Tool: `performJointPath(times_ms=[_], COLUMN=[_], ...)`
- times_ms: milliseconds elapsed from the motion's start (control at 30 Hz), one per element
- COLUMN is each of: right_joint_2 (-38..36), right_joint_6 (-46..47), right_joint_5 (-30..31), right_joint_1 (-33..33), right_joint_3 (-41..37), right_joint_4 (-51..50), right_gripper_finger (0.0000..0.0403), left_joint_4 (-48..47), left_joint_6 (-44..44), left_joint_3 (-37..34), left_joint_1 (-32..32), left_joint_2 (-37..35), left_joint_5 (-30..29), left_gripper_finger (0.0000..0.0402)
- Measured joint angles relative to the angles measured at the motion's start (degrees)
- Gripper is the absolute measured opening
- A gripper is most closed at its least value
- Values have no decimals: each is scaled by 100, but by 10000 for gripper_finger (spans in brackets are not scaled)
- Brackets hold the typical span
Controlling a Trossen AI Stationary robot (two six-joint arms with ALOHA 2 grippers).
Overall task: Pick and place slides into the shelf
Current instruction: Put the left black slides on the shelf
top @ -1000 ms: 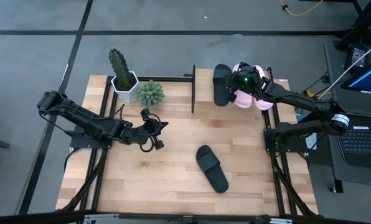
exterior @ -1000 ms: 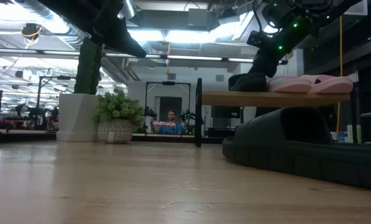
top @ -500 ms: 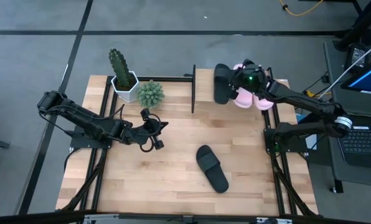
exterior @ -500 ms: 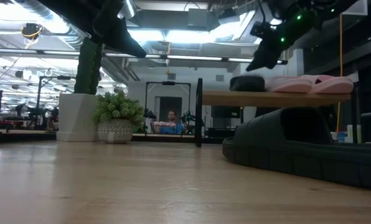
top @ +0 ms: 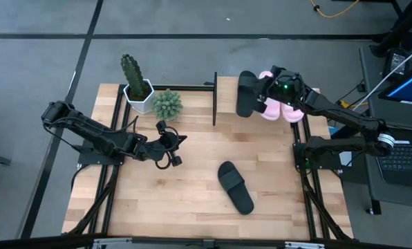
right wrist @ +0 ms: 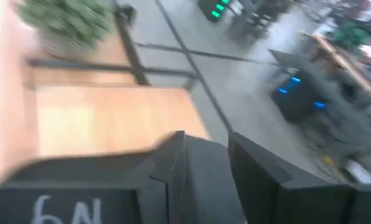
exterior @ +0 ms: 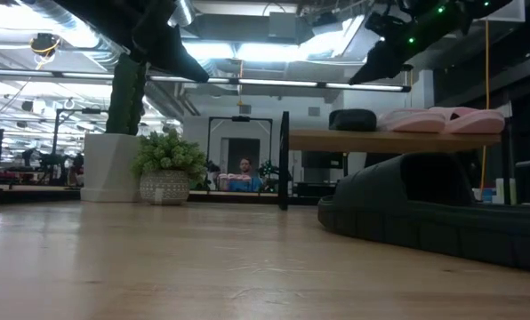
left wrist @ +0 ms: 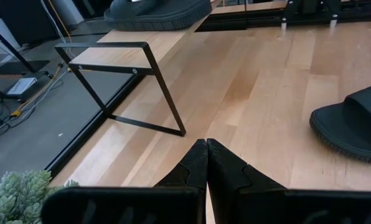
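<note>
The shelf (top: 227, 114) stands at the table's far right; its board (exterior: 389, 140) carries one black slide (top: 245, 93) and two pink slides (top: 278, 109) side by side, soles down. My right gripper (top: 263, 88) hovers open above the shelf, just over the black slide (exterior: 352, 118) and clear of it, as the low view shows (exterior: 365, 73). A second black slide (top: 235, 187) lies sole down on the tabletop near the middle. My left gripper (top: 171, 149) waits shut and empty, left of centre above the table (left wrist: 206, 155).
A cactus in a white pot (top: 135, 83) and a small succulent (top: 166, 104) stand at the far left of the table. The shelf's black frame (left wrist: 129, 81) rises at its left end. Bare tabletop (top: 157, 200) lies between the left gripper and the loose black slide.
My right gripper has let go of the black slide on the shelf and risen clear of it, tipping up a little. The slide stays on the board next to the pink ones.
</note>
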Motion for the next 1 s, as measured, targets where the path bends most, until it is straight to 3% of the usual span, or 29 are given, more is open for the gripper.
performJointPath(times_ms=[333,667,1000], right_joint_2=[23,653,1472], right_joint_6=[510,464,913], right_joint_5=[-1110,-1043,-580], right_joint_1=[17,558,851], right_joint_3=[0,44,1329], right_joint_4=[-7,-165,-1728], right_gripper_finger=[8,3,2], left_joint_4=[55,436,440], left_joint_6=[-3,296,297], left_joint_3=[0,2,2], left_joint_1=[0,0,0], left_joint_2=[0,0,0], left_joint_5=[0,2,2], left_gripper_finger=[0,0,0])
